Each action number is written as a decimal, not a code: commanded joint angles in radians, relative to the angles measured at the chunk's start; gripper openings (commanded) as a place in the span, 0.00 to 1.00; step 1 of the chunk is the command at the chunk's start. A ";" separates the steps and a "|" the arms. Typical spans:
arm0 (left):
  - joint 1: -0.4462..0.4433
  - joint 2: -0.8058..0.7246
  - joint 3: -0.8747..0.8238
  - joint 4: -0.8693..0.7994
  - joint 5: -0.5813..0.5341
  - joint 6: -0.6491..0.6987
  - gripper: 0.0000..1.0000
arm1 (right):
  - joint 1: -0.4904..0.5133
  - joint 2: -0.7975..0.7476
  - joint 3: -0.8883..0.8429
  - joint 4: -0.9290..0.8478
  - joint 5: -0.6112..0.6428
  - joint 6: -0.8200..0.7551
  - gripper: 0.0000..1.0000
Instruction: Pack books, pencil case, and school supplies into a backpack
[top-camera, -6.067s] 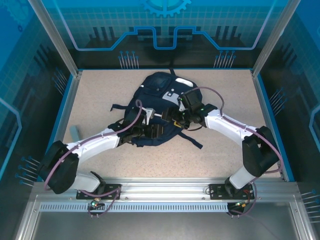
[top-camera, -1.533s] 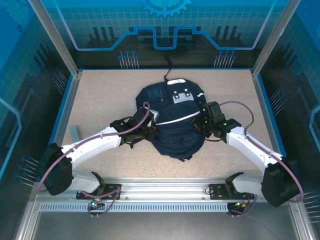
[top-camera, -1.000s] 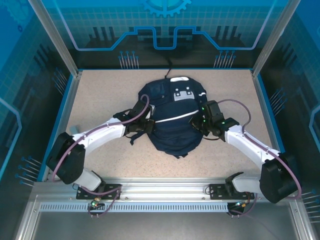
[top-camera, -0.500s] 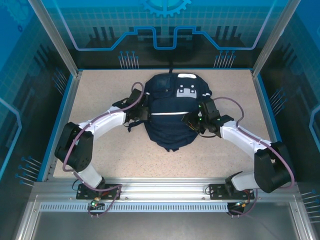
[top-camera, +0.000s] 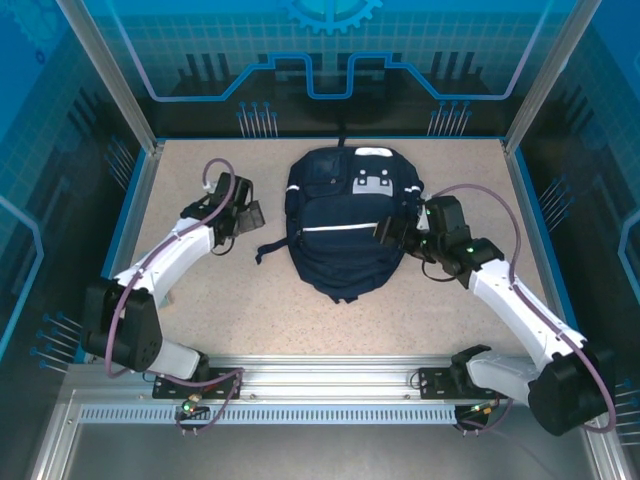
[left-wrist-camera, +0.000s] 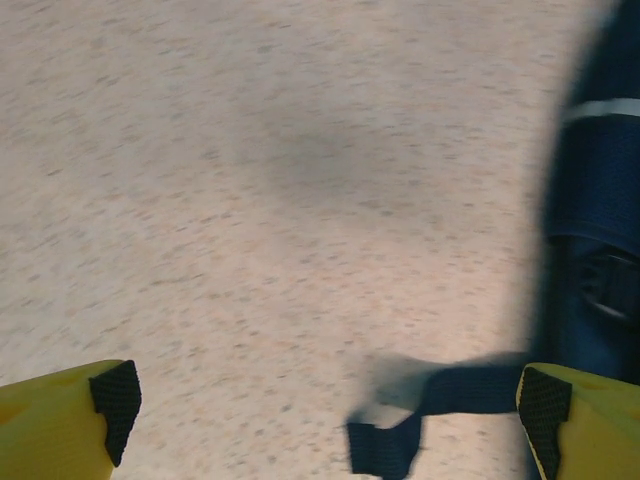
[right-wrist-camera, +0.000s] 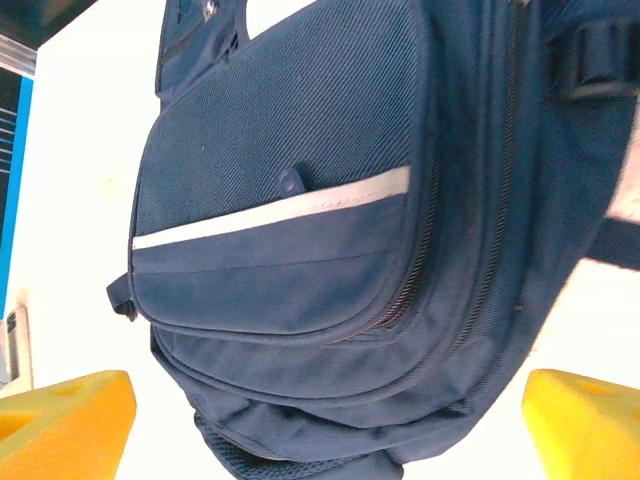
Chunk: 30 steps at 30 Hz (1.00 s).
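Lying flat on the table (top-camera: 200, 310), toward 12 o'clock: backpack (top-camera: 348, 222), zips apparently closed. Flanking it at 9 and 3 o'clock, left gripper (top-camera: 245, 213) and right gripper (top-camera: 390, 232), both spread wide, holding nothing. Judged packed; little left beyond withdrawing.

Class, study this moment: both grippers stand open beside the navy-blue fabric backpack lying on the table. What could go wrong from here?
1. A loose dark strap lies on the speckled table just ahead of the left gripper. A low sweep might snag it and drag the navy-blue fabric backpack.
2. The right gripper hangs close to the backpack's side, so a careless move may shove the bag askew.
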<state>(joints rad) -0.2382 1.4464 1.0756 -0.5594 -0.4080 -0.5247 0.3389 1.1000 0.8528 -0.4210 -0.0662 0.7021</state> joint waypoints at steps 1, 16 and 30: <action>0.061 -0.041 -0.019 -0.124 -0.067 -0.097 0.99 | -0.031 -0.011 0.009 -0.038 0.033 -0.088 1.00; 0.336 -0.030 -0.173 -0.104 -0.036 -0.230 0.99 | -0.030 -0.005 -0.034 -0.017 -0.061 -0.061 1.00; 0.425 -0.042 -0.186 -0.040 -0.060 -0.206 0.99 | 0.028 0.051 0.064 -0.056 -0.079 0.022 1.00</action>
<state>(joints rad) 0.1524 1.4212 0.8997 -0.6094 -0.4412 -0.7525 0.3408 1.1587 0.8783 -0.4629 -0.1413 0.6857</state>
